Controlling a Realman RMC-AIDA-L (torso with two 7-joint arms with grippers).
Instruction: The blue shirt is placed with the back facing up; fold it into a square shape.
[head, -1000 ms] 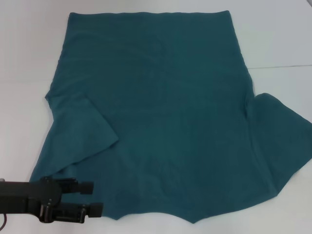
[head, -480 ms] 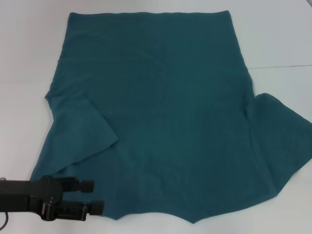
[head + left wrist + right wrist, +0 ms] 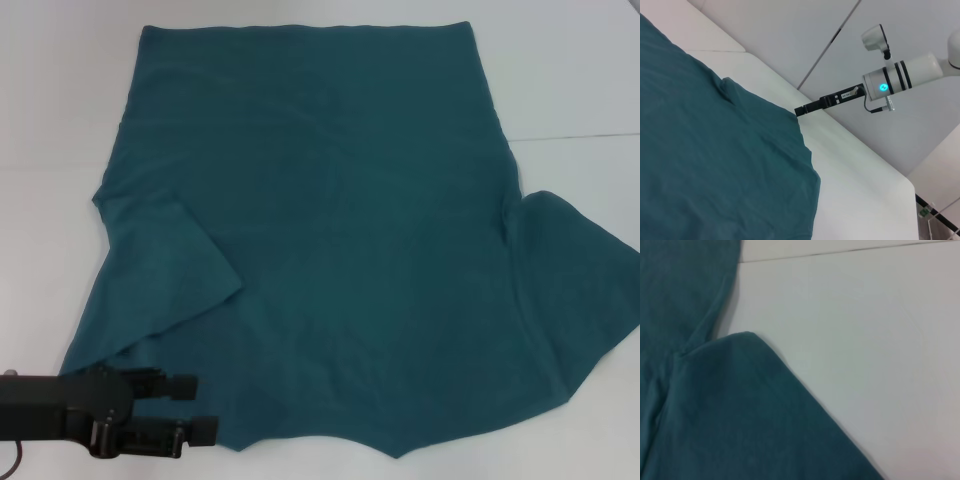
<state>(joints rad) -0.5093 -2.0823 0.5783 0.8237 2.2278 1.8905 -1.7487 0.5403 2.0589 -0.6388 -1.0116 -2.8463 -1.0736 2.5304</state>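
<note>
Blue shirt (image 3: 330, 230) is spread flat on worktop (image 3: 60, 120). Left tool (image 3: 200, 408) is held open over its near-left hem corner.

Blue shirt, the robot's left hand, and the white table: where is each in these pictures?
Blue shirt (image 3: 340, 230): head view, middle of its plain back.
Left hand (image 3: 202, 408): head view, between its two black fingertips, at the shirt's near left corner.
White table (image 3: 570, 70): head view, bare far right surface.

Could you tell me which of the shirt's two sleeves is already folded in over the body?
The sleeve on the robot's left of the dark teal-blue fabric shirt, near the left gripper; the right sleeve lies spread outward on the white table.
</note>
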